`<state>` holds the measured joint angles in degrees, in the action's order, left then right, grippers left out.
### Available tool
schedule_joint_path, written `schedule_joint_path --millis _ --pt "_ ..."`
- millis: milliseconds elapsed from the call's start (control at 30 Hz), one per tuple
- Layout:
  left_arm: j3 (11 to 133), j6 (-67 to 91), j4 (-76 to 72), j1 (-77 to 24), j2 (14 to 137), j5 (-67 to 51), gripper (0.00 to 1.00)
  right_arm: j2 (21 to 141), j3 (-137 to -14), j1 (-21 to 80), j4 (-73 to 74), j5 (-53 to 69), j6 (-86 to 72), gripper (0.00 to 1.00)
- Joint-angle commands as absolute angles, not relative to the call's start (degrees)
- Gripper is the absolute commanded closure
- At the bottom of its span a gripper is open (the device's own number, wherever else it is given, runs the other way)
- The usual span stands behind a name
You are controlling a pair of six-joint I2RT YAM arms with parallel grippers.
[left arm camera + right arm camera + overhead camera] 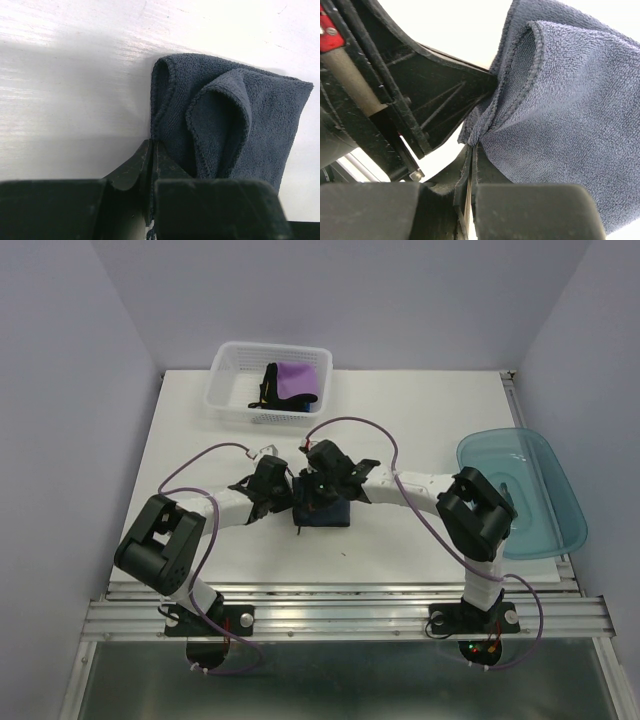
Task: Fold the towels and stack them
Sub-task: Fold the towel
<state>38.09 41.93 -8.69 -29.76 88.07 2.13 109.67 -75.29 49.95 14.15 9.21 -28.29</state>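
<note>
White counter carries everything. Blue translucent tub sits at the right edge, partly overhanging; white mesh basket sits at the far side, left of centre. Left arm and right arm both reach inward and meet at mid-counter, near the front half. Navy towel is right there between them, bunched, well apart from basket and tub. Can't tell whether its lower edge rests on the counter or hangs just above it. Left wrist view: the towel is doubled over into loose loops with its hemmed edges showing. Left pincer is pressed together on the towel's left edge, with cloth running down between the fingers. Right wrist view: right pincer is fully closed, pinching a gathered corner of the same towel, with the left pincer's black body just beside it. In the basket there are a purple towel and a black towel touching, purple on the right.
</note>
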Motion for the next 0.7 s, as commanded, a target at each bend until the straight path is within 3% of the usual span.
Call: schedule_joint_path --millis 0,333,500,667 --pt "36.3 41.7 -6.4 -29.4 88.0 2.6 1.0 108.3 -78.7 50.5 9.8 10.7 -28.7 0.99" --pt "35.7 42.5 -6.0 -29.4 86.0 2.6 0.99 111.9 -79.1 50.6 10.4 7.9 -28.7 0.99" --pt "35.6 43.1 -4.6 -29.4 84.0 3.5 0.96 112.7 -79.6 50.6 11.2 7.3 -28.7 0.79" --pt "35.6 43.9 -3.2 -29.3 82.7 4.8 0.89 110.2 -78.6 50.5 11.0 8.4 -28.5 0.67"
